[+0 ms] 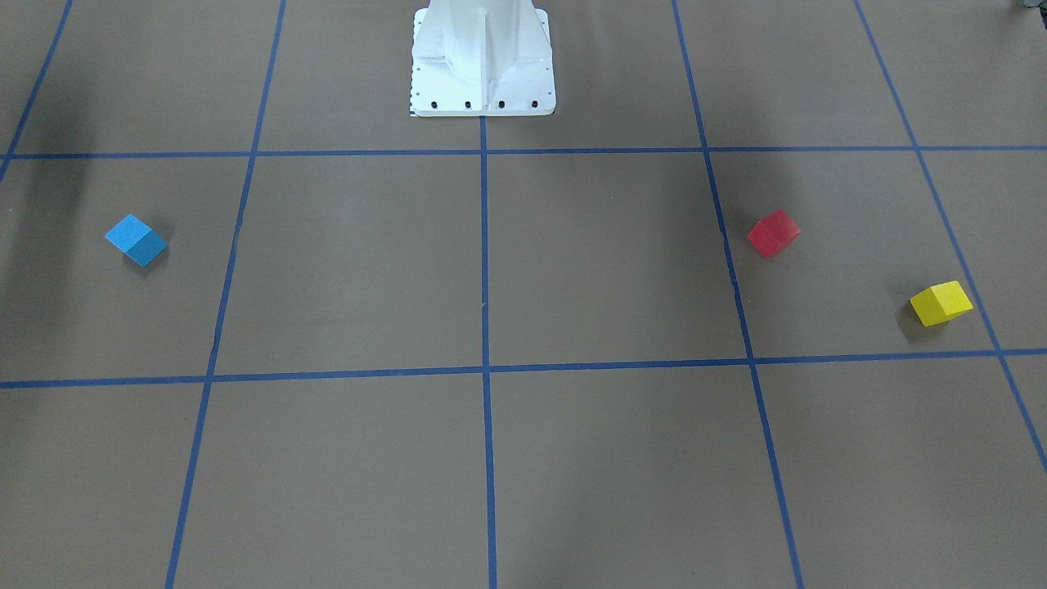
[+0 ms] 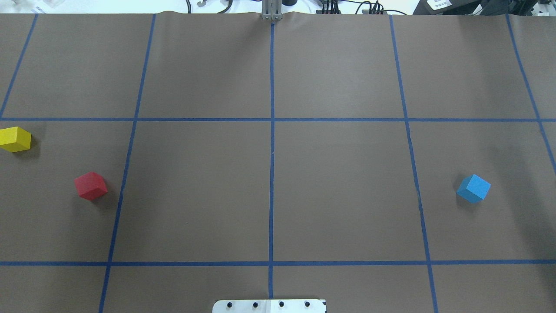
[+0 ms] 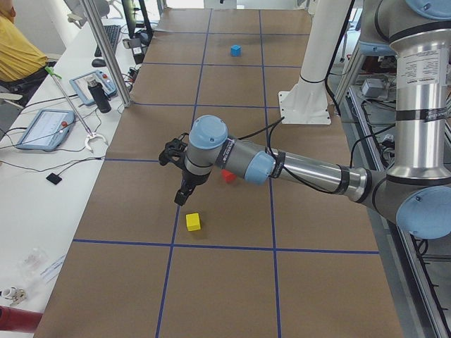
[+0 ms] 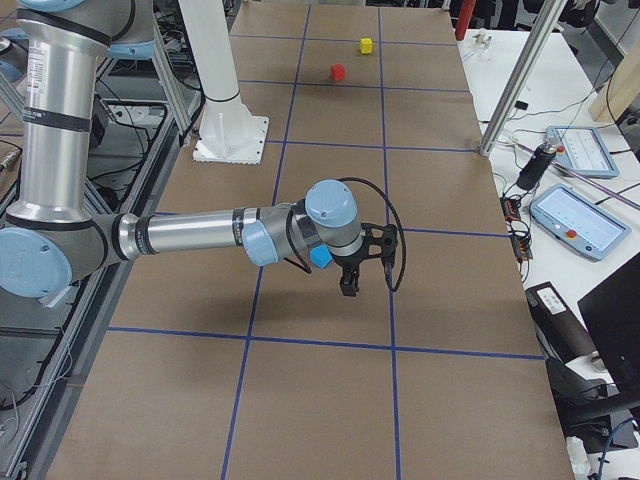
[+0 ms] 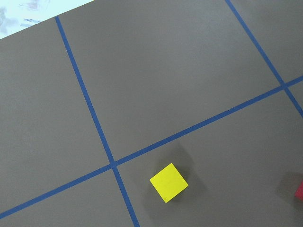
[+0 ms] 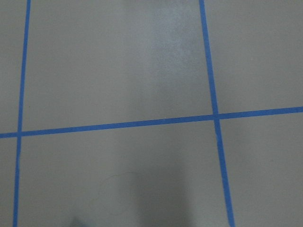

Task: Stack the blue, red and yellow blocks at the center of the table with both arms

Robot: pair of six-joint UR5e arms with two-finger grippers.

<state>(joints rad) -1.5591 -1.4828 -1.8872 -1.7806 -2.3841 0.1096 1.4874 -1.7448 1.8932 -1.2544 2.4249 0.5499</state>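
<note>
My left gripper (image 3: 182,198) hangs over the desk (image 2: 339,195), pointing down, near the yellow block (image 3: 193,222); it shows only in the side view, so I cannot tell whether its jaws are apart or together; its wrist camera looks down on the yellow block, which sits just beside a crossing of the blue tape lines (image 5: 112,164), with a sliver of the red block (image 5: 299,190) at the frame's right edge; the left arm (image 3: 310,172) stretches out low across the desk and partly covers the red block in that side view.

My right gripper (image 4: 348,288) also hangs above the desk, seen only from the side, its jaws wide apart; its wrist camera shows nothing but brown surface and tape; the right arm (image 4: 190,235) reaches out level, its wrist partly hiding the blue block (image 4: 320,257).

From overhead, the blue block lies well out on the robot's right, the red block on its left, and the yellow block further left at the edge of view; all three stand apart, flat on the desk; the white pedestal (image 1: 483,65) stands at the robot's edge, on the centre line.
</note>
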